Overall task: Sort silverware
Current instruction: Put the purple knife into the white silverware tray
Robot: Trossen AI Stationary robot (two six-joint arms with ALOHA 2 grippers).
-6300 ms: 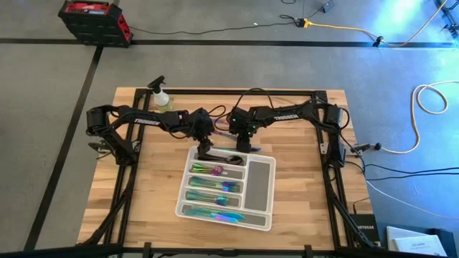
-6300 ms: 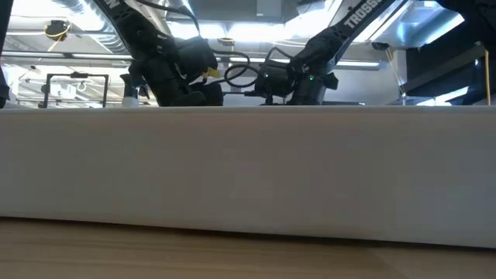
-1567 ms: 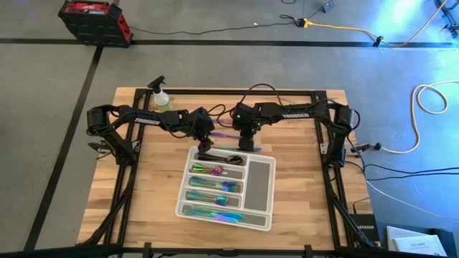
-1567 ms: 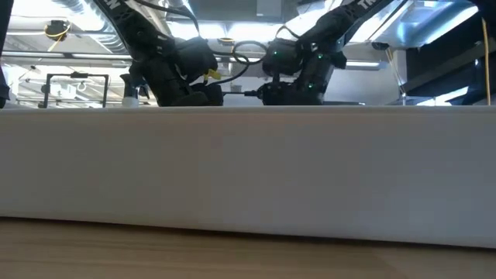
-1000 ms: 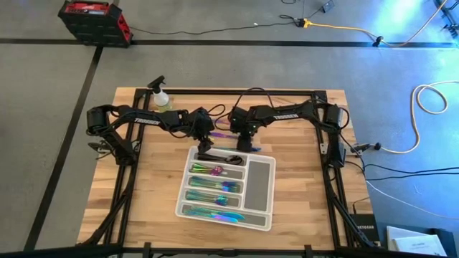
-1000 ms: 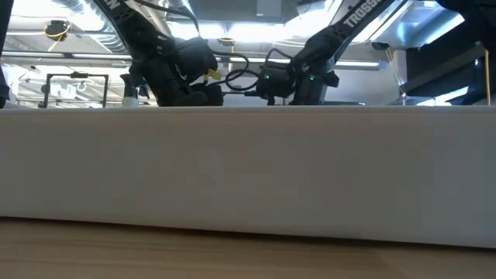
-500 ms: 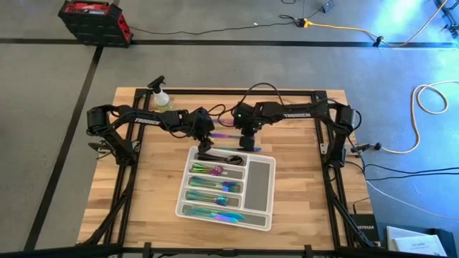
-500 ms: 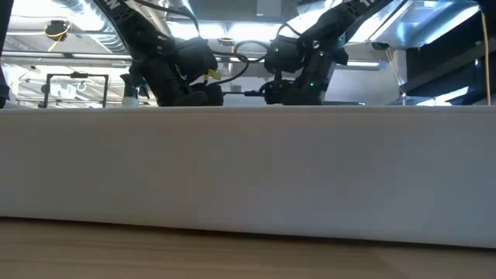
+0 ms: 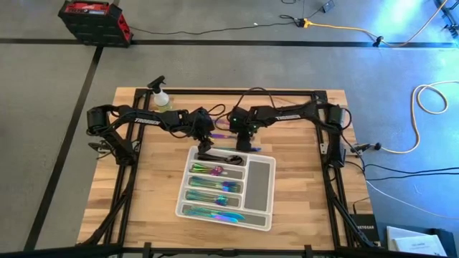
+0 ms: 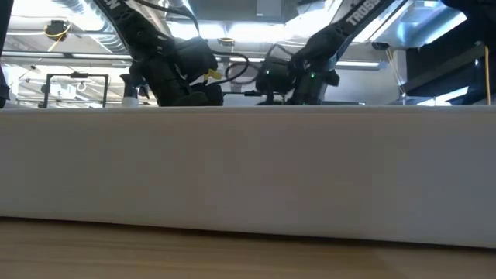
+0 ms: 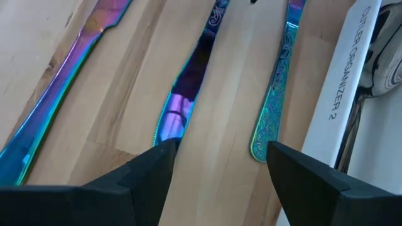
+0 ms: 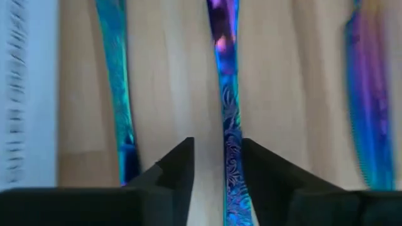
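Three iridescent pieces of silverware lie flat on the wood just beyond the tray's far edge (image 9: 224, 135). In the left wrist view they show as a knife blade (image 11: 183, 110), a patterned handle (image 11: 276, 107) and a second knife (image 11: 56, 113). My left gripper (image 11: 217, 164) (image 9: 206, 140) hangs open over them, touching none. My right gripper (image 12: 218, 164) (image 9: 245, 142) is open and low, with its fingers on either side of a patterned handle (image 12: 229, 119). More silverware (image 9: 215, 190) lies sorted in the white tray (image 9: 259, 179), with a dark spoon (image 9: 215, 156) at its far end.
The tray's near wall (image 10: 248, 163) fills the low view and hides the tabletop; only the two wrists (image 10: 186, 85) (image 10: 298, 77) show above it. The tray's rim (image 11: 352, 75) sits close to my left gripper. A spray bottle (image 9: 161, 97) stands at the far left corner.
My right gripper rose and drew a little toward the table's right, then came back down over the loose silverware to about where it was a second ago. My left arm and the silverware have stayed put.
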